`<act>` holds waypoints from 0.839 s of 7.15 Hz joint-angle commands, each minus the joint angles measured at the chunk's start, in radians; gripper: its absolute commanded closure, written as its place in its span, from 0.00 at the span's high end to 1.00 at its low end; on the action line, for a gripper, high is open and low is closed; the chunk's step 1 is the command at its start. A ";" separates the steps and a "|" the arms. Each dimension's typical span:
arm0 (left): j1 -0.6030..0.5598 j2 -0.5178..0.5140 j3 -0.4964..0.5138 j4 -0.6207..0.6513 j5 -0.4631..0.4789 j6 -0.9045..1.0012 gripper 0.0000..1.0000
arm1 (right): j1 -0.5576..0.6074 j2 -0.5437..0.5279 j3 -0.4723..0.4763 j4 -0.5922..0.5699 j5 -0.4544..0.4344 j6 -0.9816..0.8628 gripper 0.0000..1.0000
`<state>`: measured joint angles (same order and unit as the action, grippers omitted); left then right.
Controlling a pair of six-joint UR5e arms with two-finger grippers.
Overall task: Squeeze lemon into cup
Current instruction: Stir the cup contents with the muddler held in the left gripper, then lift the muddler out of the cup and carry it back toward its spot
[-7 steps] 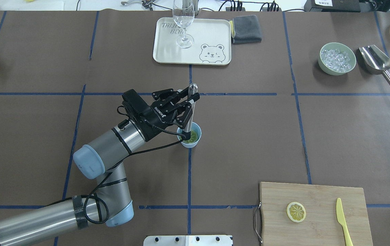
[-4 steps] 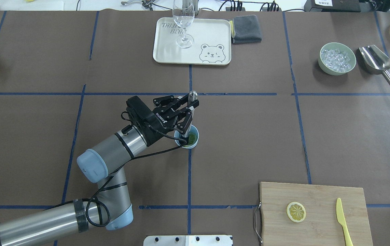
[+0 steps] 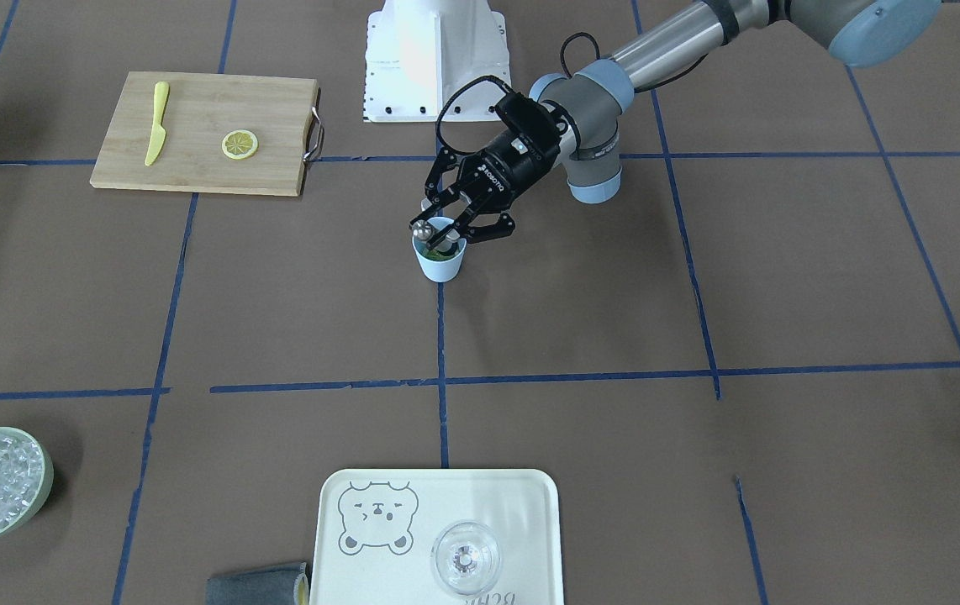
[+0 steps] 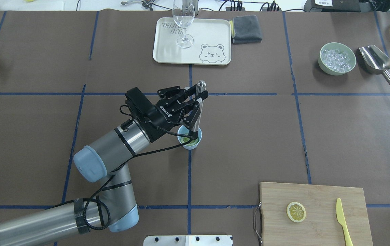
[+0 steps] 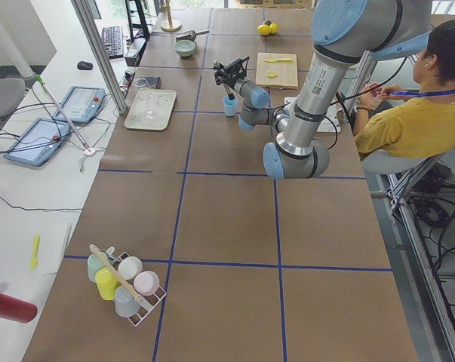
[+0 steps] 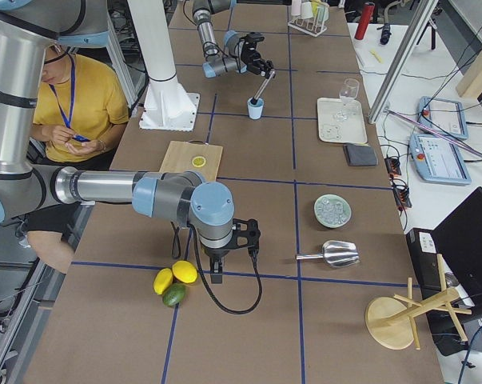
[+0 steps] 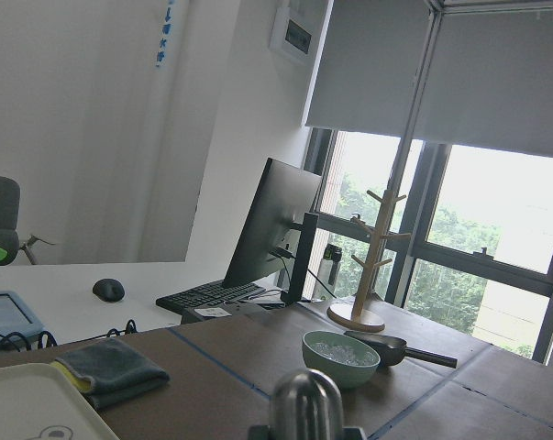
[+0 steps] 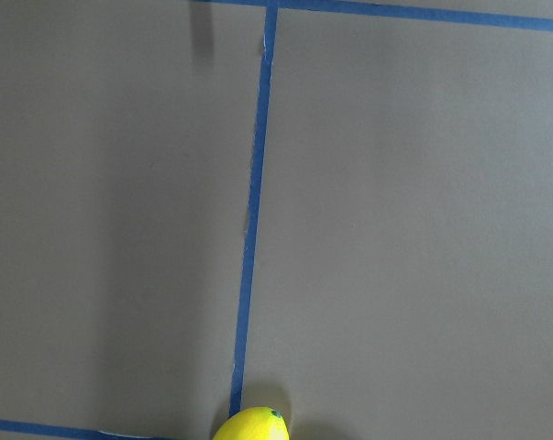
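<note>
The light-blue cup (image 4: 190,139) stands mid-table, also in the front-facing view (image 3: 440,260), with a greenish-yellow piece inside. My left gripper (image 4: 197,99) is shut on a metal rod (image 4: 196,114) that stands tilted with its lower end in the cup; the rod's rounded top shows at the bottom of the left wrist view (image 7: 306,405). A lemon slice (image 4: 296,212) with a pale segmented face lies on the wooden cutting board (image 4: 318,198), apart from both grippers. My right gripper (image 6: 217,270) hangs low over the table far from the cup; it is open.
A yellow toy knife (image 4: 343,222) lies on the board. A cream tray (image 4: 212,37) with a clear glass (image 4: 183,24), a grey cloth (image 4: 246,29), a green bowl of ice (image 4: 337,58) and a metal scoop (image 4: 377,61) are along the far side. Whole lemons (image 6: 177,276) lie by the right gripper.
The left gripper pushed the rod down into the cup, then rose again. The rod's top now stands higher and farther right. The cup shifted slightly.
</note>
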<state>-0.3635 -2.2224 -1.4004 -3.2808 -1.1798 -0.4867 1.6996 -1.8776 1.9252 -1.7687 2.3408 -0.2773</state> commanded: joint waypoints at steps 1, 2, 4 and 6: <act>-0.028 -0.003 -0.189 0.254 -0.006 -0.007 0.00 | 0.000 0.000 0.000 0.000 0.000 -0.002 1.00; -0.034 0.000 -0.259 0.409 -0.021 -0.010 0.00 | 0.000 0.000 0.000 0.000 0.000 0.000 1.00; -0.055 0.009 -0.314 0.644 -0.055 -0.032 0.00 | 0.002 0.002 -0.003 0.000 -0.002 -0.002 1.00; -0.089 0.023 -0.347 0.942 -0.120 -0.071 0.00 | 0.002 0.002 -0.003 0.000 -0.003 0.003 1.00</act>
<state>-0.4313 -2.2070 -1.7290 -2.5038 -1.2536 -0.5307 1.7011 -1.8763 1.9229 -1.7687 2.3390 -0.2781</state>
